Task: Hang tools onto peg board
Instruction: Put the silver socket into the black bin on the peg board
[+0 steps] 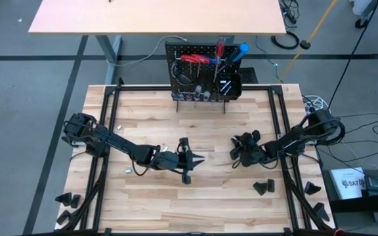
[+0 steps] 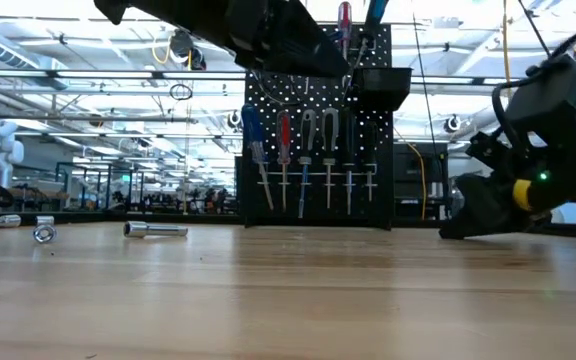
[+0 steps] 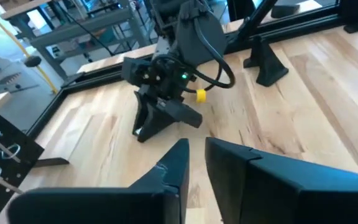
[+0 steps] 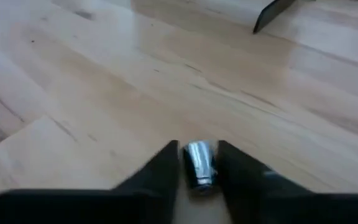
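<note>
The peg board point(image 1: 205, 72) stands upright at the table's far edge. Red- and blue-handled screwdrivers point(image 2: 284, 150) and other tools hang on it. My right gripper point(image 4: 197, 148) is low over the table right of centre, tilted down, with a short silver metal bit point(image 4: 197, 163) between its fingers. My left gripper point(image 3: 196, 146) hovers above the table's middle point(image 1: 199, 159). It points toward the right gripper, its fingers a narrow gap apart with nothing between them. More silver bits point(image 2: 155, 229) lie on the left part of the table. My right gripper has the silver bit's two sides point(image 4: 186, 167) between its two fingers, which stand close against it, one on each side. The fingers slant down at it from the table's right side. The bit appears to lie on the table top, though its underside is hidden.
Black wedge blocks lie near the front right point(image 1: 263, 187) and along the table's side rails point(image 1: 67, 198). Small bits lie at the left point(image 1: 128, 170). Bare wood stretches between the grippers and the peg board.
</note>
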`<action>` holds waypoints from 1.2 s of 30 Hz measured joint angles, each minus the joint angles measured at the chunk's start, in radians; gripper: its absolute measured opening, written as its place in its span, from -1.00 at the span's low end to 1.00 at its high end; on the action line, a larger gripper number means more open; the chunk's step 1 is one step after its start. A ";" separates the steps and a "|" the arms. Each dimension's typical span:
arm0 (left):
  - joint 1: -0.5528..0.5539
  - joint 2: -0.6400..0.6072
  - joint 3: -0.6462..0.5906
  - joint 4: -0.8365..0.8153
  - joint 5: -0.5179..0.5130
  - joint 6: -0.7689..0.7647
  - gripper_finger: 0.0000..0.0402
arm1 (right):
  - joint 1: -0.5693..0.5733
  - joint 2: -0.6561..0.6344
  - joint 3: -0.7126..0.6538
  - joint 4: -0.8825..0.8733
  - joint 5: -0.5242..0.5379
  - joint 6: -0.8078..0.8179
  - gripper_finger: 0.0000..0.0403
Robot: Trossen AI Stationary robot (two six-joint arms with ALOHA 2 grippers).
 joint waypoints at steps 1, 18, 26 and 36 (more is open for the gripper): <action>0.002 0.000 0.000 0.000 0.000 -0.002 -0.68 | 0.007 0.007 -0.007 0.019 0.012 -0.002 -0.64; 0.024 -0.007 0.000 -0.008 0.265 0.116 -0.60 | 0.024 -0.264 0.087 0.051 -0.309 -0.247 -0.76; 0.053 0.031 0.000 0.085 0.312 0.326 -0.60 | 0.025 -0.348 0.203 0.191 -0.634 -0.412 -0.76; 0.028 0.044 0.000 0.137 0.316 0.453 -0.49 | 0.025 -0.364 0.267 0.206 -0.731 -0.491 -0.76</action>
